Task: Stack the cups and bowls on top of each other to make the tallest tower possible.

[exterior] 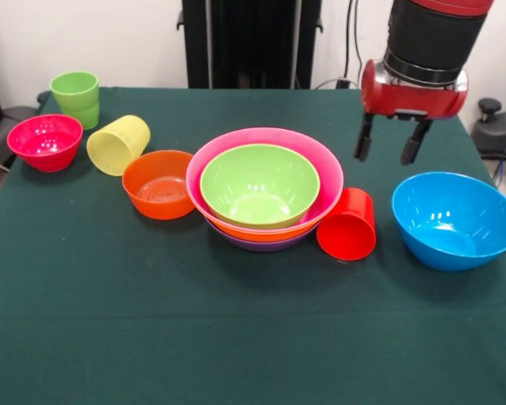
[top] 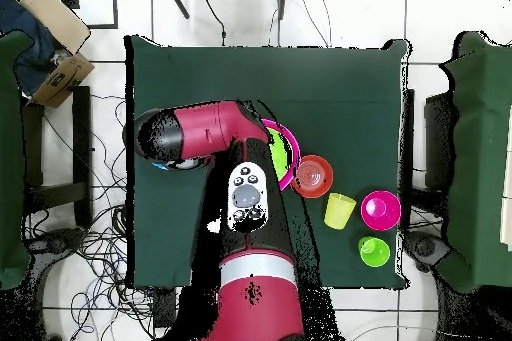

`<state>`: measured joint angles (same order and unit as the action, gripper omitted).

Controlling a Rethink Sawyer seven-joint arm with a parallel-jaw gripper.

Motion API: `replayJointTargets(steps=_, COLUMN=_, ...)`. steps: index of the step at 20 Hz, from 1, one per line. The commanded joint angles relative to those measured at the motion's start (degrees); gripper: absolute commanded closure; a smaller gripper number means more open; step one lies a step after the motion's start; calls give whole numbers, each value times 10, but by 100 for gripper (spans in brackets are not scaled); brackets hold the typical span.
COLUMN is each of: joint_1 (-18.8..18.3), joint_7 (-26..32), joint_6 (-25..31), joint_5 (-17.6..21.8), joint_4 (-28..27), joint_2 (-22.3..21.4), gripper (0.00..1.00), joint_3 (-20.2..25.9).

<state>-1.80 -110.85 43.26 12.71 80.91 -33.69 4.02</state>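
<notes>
Well, open end effector (exterior: 391, 151) above blue bowl (exterior: 454, 219); apart

A dark green cloth (exterior: 236, 337) is covering the table. The tower (exterior: 266, 186) is showing purple, orange and pink rims around lime green. At right a blue bowl (exterior: 455, 219) is gleaming; a red cup (exterior: 347, 224) is lying centre-right; upper left, magenta bowl (exterior: 45, 142), green cup (exterior: 76, 97), yellow cup (exterior: 116, 144).

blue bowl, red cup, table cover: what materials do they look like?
Blue bowl: likely hard plastic with a glossy finish; bright highlights show inside it.
Red cup, lying on its side: looks like the same glossy plastic, with a smooth, even colour.
Table cover: appears to be dark green cloth, matte, with no glare and a soft look.
</notes>
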Motion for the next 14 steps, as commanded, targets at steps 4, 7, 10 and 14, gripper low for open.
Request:
replayJointTargets(steps=4, joint_1=5, joint_7=134, joint_6=82, joint_5=61, joint_4=-29, joint_2=50, gripper=0, joint_3=83)
replayJointTargets(steps=7, joint_1=8, joint_7=119, joint_6=89, joint_5=58, joint_4=-21, joint_2=40, gripper=0, joint_3=87)
replayJointTargets(steps=10, joint_1=13, joint_7=101, joint_6=94, joint_5=55, joint_4=-25, joint_2=39, gripper=0, joint_3=86)
replayJointTargets(steps=14, joint_1=12, joint_7=82, joint_6=91, joint_5=53, joint_4=-18, joint_2=40, gripper=0, joint_3=86)
